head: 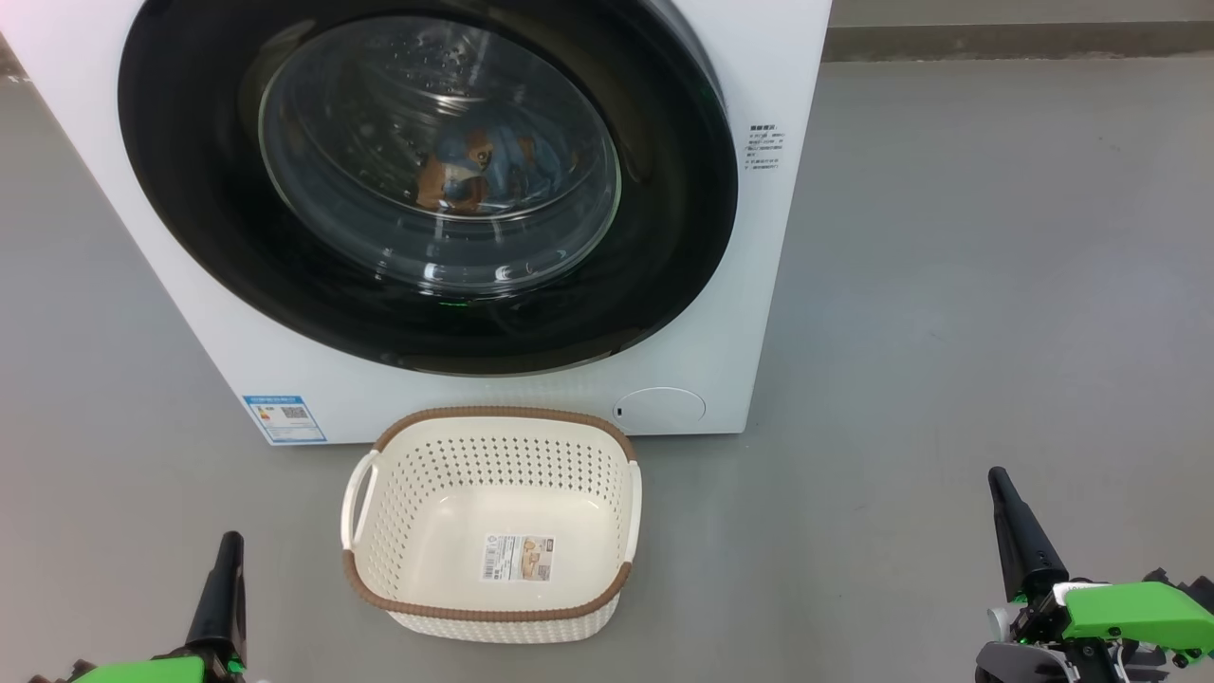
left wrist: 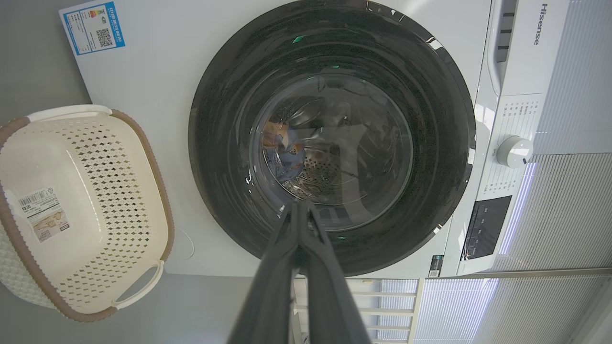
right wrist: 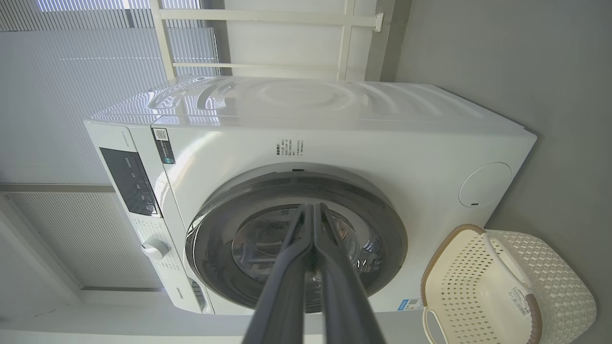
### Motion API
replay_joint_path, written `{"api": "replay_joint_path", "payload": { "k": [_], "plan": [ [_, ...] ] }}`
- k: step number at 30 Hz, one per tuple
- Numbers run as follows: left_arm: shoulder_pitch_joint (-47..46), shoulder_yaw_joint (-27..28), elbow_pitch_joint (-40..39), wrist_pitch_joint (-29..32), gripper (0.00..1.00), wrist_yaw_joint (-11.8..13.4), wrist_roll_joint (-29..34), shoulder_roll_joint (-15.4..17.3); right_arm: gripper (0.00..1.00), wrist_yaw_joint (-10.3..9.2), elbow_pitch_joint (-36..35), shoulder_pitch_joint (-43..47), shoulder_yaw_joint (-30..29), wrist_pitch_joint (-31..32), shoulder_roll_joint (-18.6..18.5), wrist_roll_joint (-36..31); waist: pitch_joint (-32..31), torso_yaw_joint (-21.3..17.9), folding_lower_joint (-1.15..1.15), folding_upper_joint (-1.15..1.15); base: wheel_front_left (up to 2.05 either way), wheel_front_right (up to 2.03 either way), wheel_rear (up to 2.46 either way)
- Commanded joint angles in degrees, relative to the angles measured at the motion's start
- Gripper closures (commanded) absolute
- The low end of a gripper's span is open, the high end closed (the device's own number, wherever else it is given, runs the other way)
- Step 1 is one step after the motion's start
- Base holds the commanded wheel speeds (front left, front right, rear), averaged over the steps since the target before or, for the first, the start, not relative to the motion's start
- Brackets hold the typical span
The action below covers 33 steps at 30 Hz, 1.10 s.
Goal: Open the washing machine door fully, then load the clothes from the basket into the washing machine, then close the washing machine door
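Note:
The white washing machine (head: 778, 285) stands ahead with its round black door (head: 190, 218) flush against its front. Through the glass window, blue clothes (head: 479, 171) with an orange-brown bear print lie in the drum; they appear again in the left wrist view (left wrist: 282, 153). The cream basket (head: 493, 446) sits on the floor before the machine, nothing inside but a label on its base. My left gripper (head: 228, 545) is at the lower left, shut on nothing. My right gripper (head: 998, 479) is at the lower right, also shut on nothing. Both stay back from the basket and door.
Grey floor (head: 996, 285) spreads to the right of the machine. A control panel with a dial (left wrist: 514, 152) tops the machine's front. White blinds and a window frame (right wrist: 258, 48) stand behind the machine. A round service flap (head: 659, 408) sits low on its front.

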Motion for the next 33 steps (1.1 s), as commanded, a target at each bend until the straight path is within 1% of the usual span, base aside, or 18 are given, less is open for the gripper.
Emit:
{"api": "replay_joint_path", "payload": {
  "k": [1,33],
  "plan": [
    [-2.33,2.02,-1.04,0.38,1.00,-0.22,-0.31,0.81,1.00,-0.06,-1.74,-0.60,0.96,0.16,0.02,0.11,0.00,0.00,0.00,0.00,0.00,0.00,0.00],
    [-2.35,2.41,-1.03,0.69,1.00,-0.22,0.02,0.53,1.00,-0.06,-1.74,-0.61,0.83,0.27,0.11,0.00,0.00,0.00,0.00,0.00,0.00,0.00,0.00]
  ]
}}
